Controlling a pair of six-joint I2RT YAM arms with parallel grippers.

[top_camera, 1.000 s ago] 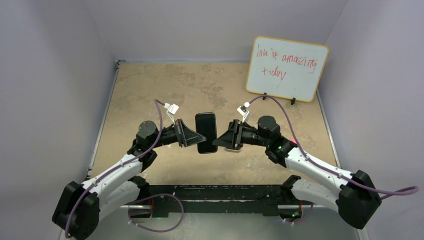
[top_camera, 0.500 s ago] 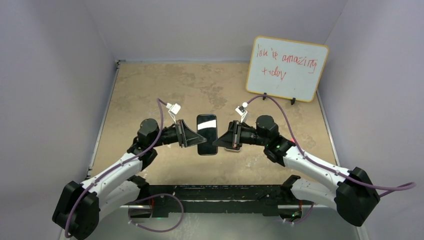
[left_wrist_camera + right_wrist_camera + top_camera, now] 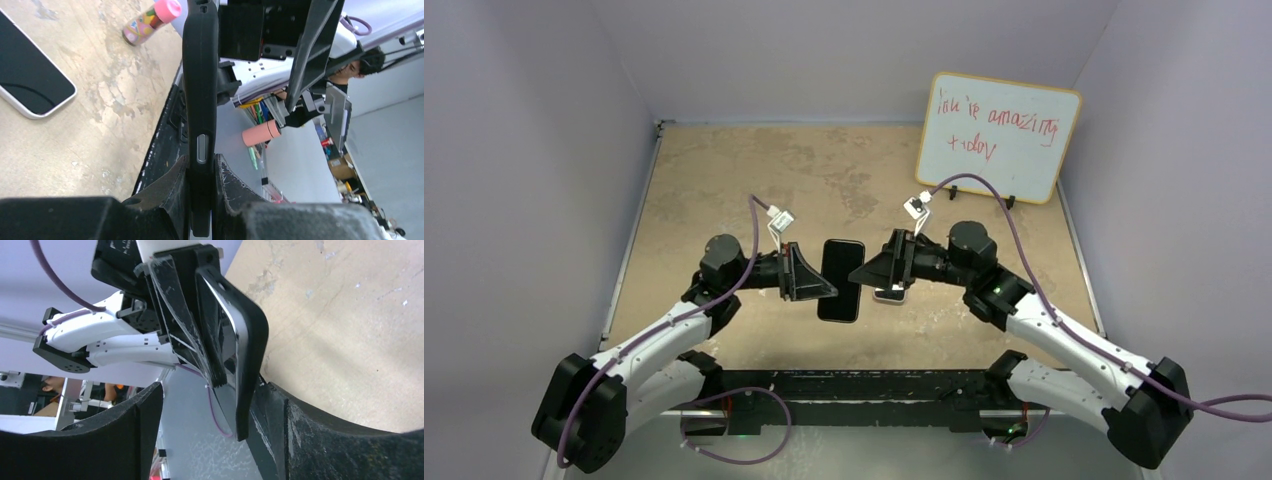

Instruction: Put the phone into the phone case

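My left gripper (image 3: 817, 288) is shut on one long edge of the black phone case (image 3: 842, 280) and holds it above the table, slightly tilted. In the left wrist view the case (image 3: 200, 75) stands edge-on between my jaws (image 3: 201, 162), its side button showing. The phone (image 3: 888, 295), with a black screen and white rim, lies flat on the table under my right gripper; it also shows in the left wrist view (image 3: 30, 65). My right gripper (image 3: 871, 272) is open at the case's other edge. In the right wrist view (image 3: 214, 387) the case (image 3: 247, 355) sits near the right finger (image 3: 300, 430).
A whiteboard (image 3: 997, 135) with red writing stands at the back right of the tan table (image 3: 724, 180). A small colourful bottle with a pink cap (image 3: 150, 20) lies near the table's edge in the left wrist view. Grey walls enclose three sides.
The case has shifted slightly toward the near edge and tilted clockwise in my left gripper. My right arm has lifted and its gripper now sits a little higher beside the case.
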